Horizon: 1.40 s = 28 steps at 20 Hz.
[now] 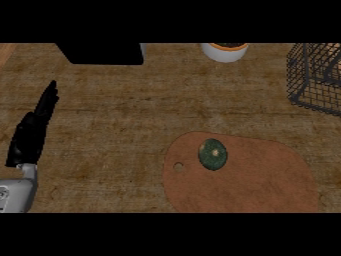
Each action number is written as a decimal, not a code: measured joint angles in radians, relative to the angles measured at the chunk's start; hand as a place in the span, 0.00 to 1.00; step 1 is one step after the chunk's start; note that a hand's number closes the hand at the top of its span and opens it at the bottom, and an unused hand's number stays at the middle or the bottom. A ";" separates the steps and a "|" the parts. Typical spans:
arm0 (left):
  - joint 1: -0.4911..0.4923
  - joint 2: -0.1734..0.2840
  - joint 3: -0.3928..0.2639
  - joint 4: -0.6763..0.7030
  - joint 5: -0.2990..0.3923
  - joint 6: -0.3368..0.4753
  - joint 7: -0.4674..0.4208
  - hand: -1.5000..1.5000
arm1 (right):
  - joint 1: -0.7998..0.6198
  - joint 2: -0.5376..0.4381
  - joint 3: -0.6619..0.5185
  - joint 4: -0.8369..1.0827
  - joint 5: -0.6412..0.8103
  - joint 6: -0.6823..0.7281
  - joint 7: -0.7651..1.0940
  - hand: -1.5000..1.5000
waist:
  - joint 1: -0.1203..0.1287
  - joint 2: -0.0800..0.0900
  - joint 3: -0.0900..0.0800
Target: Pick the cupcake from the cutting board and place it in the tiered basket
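On the brown cutting board, toward its left part near the hanging hole, sits the green-topped cupcake, untouched. My worry, as I judge it: a reach across from the far side could clip the cupcake and tip it or slide it off the board, and the wire tiered basket stands well apart at upper right. My left hand rests with fingers straight, holding nothing, well to the cupcake's left. My right hand is out of sight.

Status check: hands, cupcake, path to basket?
Left hand open, resting at left. Right hand out of view. Cupcake untouched on cutting board. Tiered basket upper right, nothing between.
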 measured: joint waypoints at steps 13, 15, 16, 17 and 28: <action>-0.008 -0.012 0.019 0.026 -0.003 -0.016 -0.021 0.50 | -0.068 -0.169 -0.034 0.384 0.118 -0.102 -0.233 1.00 | 0.001 0.002 0.000; -0.005 -0.018 0.015 0.020 -0.014 -0.009 -0.018 0.50 | -0.076 -0.182 -0.052 0.436 0.106 -0.102 -0.285 1.00 | 0.002 0.002 0.001; -0.002 -0.020 0.015 0.020 -0.015 -0.009 -0.022 0.50 | -0.074 -0.180 -0.061 0.459 0.099 -0.110 -0.304 1.00 | 0.003 0.002 0.000; 0.001 -0.025 0.010 0.010 -0.017 -0.009 -0.013 0.50 | -0.079 -0.184 -0.074 0.483 0.088 -0.109 -0.327 1.00 | 0.005 0.002 0.001; -0.002 -0.029 0.017 0.006 -0.024 -0.019 -0.015 0.50 | -0.064 -0.198 -0.227 0.692 -0.052 -0.077 -0.441 0.00 | 0.009 0.005 0.002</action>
